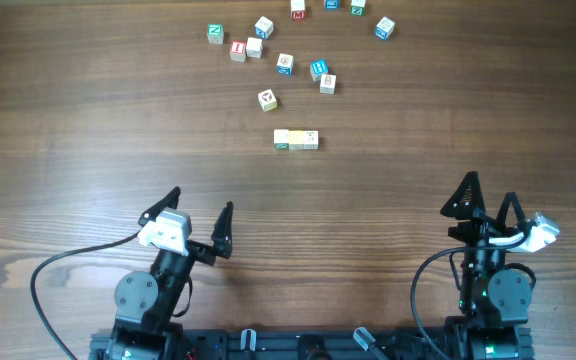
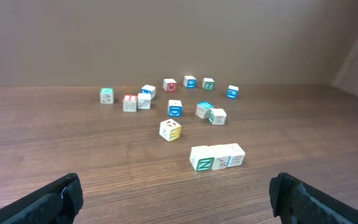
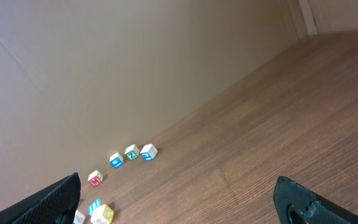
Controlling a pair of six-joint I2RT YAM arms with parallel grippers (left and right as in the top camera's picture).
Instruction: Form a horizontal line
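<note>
The horizontal line point(image 1: 296, 140) shows a whitish cube with a green mark at its left, pale yellow in the middle, white at its right. The loose cubes point(image 1: 267, 100) farther off bear red, blue and green marks. The table point(image 1: 88, 130) is brown wood grain.

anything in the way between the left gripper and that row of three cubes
Nothing visible. Only bare table lies between the open left gripper and the row of three cubes. The loose cubes all sit beyond the row; the nearest, a yellow-marked cube, is just behind its left end and apart from it.
</note>
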